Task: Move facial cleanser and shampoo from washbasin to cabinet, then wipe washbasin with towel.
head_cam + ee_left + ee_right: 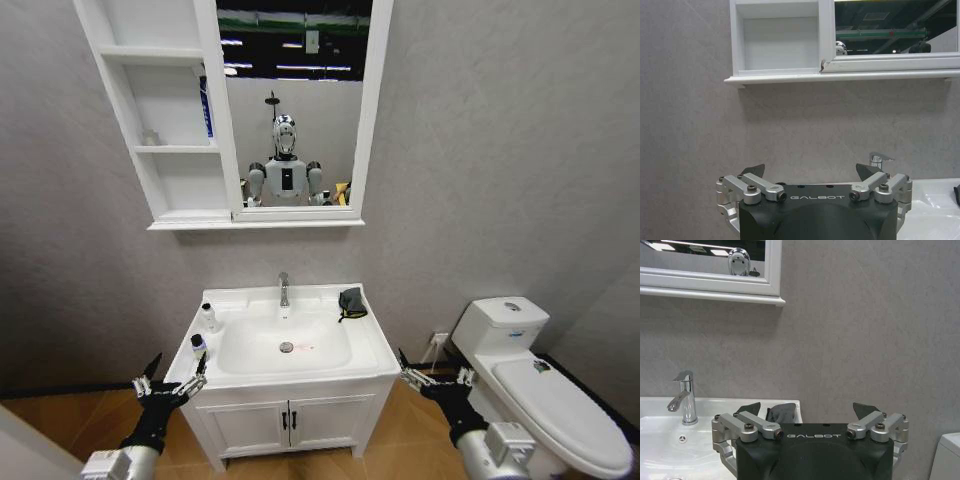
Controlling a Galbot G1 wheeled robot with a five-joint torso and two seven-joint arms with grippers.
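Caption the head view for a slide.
Both grippers, left gripper and right gripper, open, flank the white ceramic washbasin; dark grey towel at its back right corner.

Bathroom interior. Grey, faintly mottled wall (480, 150) spans the full width behind the fixtures. A white-framed mirror (295, 100) hangs on it, reflecting dark ceiling with strip lights. Below stands a low white two-door cupboard (290, 420) with black handles. A white toilet (545, 385) with closed lid sits to the right, an electrical socket (440, 338) on the wall just beside its cistern. Floor (60, 425) of warm brown wood-effect boards; dark skirting along the wall base.
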